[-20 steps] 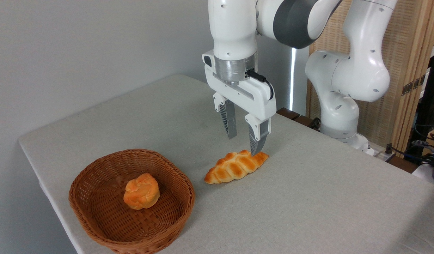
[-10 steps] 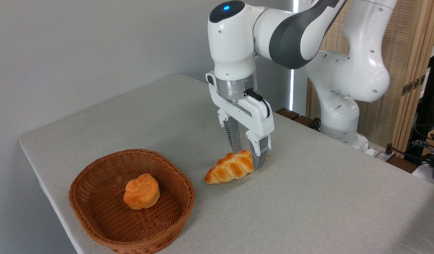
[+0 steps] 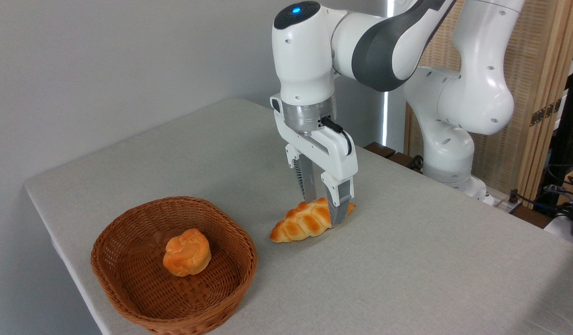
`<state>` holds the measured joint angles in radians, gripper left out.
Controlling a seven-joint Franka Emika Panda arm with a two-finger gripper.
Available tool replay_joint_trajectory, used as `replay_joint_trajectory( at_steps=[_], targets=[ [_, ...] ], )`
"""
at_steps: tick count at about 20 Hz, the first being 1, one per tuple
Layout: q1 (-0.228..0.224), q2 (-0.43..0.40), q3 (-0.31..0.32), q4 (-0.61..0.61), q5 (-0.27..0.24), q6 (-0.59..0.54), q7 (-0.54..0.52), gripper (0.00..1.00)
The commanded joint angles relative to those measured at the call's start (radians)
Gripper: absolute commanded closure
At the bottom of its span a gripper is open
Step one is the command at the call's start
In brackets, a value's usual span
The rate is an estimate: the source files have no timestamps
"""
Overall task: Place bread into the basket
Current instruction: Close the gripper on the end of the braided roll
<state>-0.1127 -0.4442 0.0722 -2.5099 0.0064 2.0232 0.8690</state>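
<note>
The bread, a braided golden-orange loaf with pointed ends, lies on the table just right of the basket, a shallow brown wicker oval. My gripper is down at table level over the loaf's right third. One finger stands behind the loaf and one in front, still wide open. The loaf still rests on the tabletop, and its right tip shows past the front finger.
A small round orange bun sits inside the basket. The grey table's left edge runs close by the basket. The arm's white base stands at the far right corner, with cables and a wooden screen beyond.
The gripper has come down from above the loaf to straddle its right part, and the fingers have stayed wide open. The loaf and the basket stay where they were.
</note>
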Motion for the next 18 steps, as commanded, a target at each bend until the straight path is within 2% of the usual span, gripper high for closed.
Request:
replay_joint_trajectory(
  at_steps=[1, 10, 13, 18],
  targets=[
    [-0.012, -0.011, 0.014, -0.014, -0.029, 0.045, 0.007, 0.0],
    [-0.027, 0.005, 0.015, -0.017, -0.032, 0.048, 0.007, 0.0],
    [-0.027, 0.01, 0.015, -0.017, -0.075, 0.063, 0.007, 0.0],
    [-0.027, 0.012, 0.015, -0.018, -0.08, 0.068, 0.007, 0.0]
  ],
)
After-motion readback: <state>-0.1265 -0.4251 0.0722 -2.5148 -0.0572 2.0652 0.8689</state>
